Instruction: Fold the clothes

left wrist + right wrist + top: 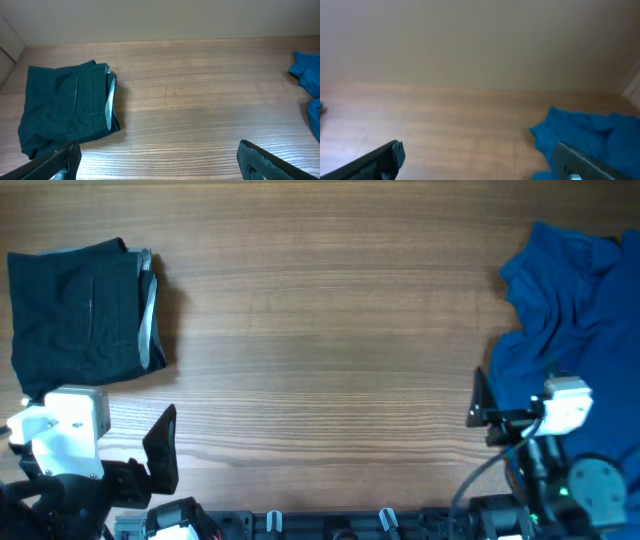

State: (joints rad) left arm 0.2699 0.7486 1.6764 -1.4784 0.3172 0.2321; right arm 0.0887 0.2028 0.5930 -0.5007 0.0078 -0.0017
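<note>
A dark teal garment (80,305) lies folded at the table's far left; it also shows in the left wrist view (65,107). A bright blue garment (570,310) lies crumpled at the right edge and shows in the right wrist view (585,132) and at the edge of the left wrist view (307,80). My left gripper (160,448) is near the front left, below the folded garment, open and empty (159,161). My right gripper (481,408) is at the blue garment's left edge, open and empty (480,161), with its right finger over the blue cloth.
The wooden table (330,330) stretches between the two garments. The arm bases and cables (330,525) run along the front edge. A wall stands behind the table's far edge (470,45).
</note>
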